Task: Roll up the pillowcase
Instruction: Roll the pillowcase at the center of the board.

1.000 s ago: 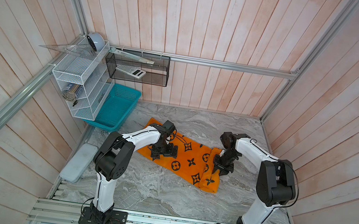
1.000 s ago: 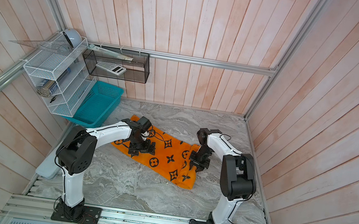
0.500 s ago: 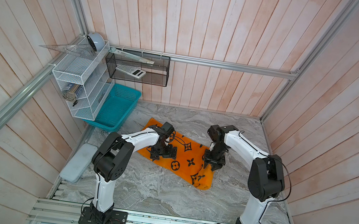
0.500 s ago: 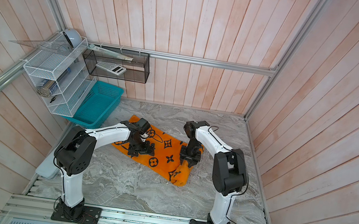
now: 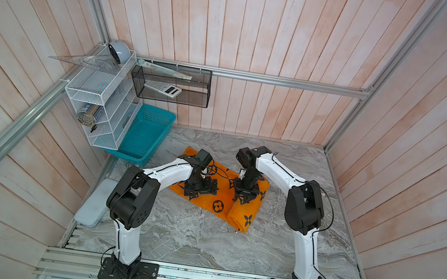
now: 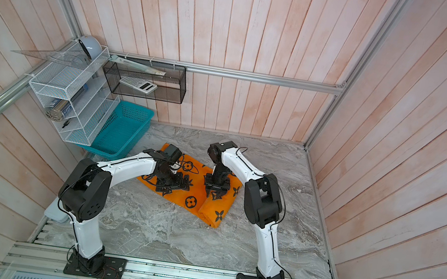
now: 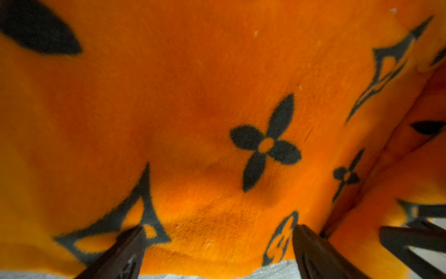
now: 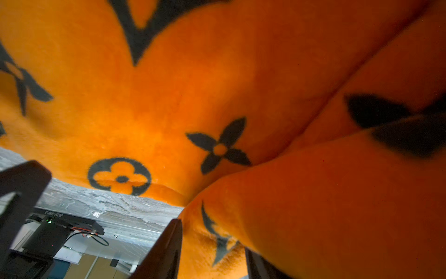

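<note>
The orange pillowcase [image 5: 216, 203] [image 6: 191, 199] with black flower motifs lies on the marble table in both top views. Its right end is turned over into a thick roll [image 5: 243, 214] [image 6: 214, 210]. My right gripper [image 5: 241, 197] [image 6: 215, 192] [image 8: 212, 251] stands on that roll, part open around a bulge of its fabric. My left gripper [image 5: 198, 186] [image 6: 174, 182] [image 7: 219, 241] is open, with its fingertips [image 7: 134, 241] spread wide and pressed onto the flat left part near the front hem. Orange pillowcase plush [image 7: 193, 108] [image 8: 169, 101] fills both wrist views.
A teal mesh basket [image 5: 145, 134] [image 6: 124, 127] stands at the back left beside a white wire shelf [image 5: 96, 92]. On the back wall hangs a black mesh basket [image 5: 170, 86]. A flat white lid [image 5: 94, 201] lies at the table's left edge.
My right gripper has swept leftward with the pillowcase's right end, turning it over into a roll. The flat part is shorter. The left gripper has stayed in place.
</note>
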You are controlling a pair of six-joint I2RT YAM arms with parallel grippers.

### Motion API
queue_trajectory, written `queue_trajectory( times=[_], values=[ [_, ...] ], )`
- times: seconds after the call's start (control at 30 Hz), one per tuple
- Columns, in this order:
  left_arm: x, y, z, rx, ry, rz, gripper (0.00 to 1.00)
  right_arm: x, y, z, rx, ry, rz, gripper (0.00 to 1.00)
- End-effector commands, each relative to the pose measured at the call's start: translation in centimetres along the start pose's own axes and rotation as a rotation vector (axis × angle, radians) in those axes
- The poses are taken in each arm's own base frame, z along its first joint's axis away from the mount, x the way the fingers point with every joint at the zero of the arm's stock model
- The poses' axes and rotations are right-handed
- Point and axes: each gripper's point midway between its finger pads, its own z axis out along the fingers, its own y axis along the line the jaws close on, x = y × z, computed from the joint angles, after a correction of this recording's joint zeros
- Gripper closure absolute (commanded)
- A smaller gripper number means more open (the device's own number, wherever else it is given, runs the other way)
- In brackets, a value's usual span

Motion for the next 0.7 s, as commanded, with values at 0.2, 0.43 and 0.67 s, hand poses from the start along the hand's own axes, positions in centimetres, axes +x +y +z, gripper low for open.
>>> queue_trajectory(
  times=[0.2, 0.43, 0.67],
  values=[
    [2.2, -4.2, -1.5, 0.089, -0.007, 0.102, 0.0, -1.4, 1.4, 2.1, -0.044, 0.006, 0.002, 0.52],
    [5.0, -5.8, -0.4, 0.04, 0.038, 0.213, 0.02, -2.1, 0.4, 2.3, -0.167, 0.013, 0.074, 0.51],
    [5.6, -6.5, 1.0, 0.052, 0.065, 0.234, 0.03, -1.6, 0.3, 2.4, -0.211, 0.017, 0.104, 0.51]
  ],
)
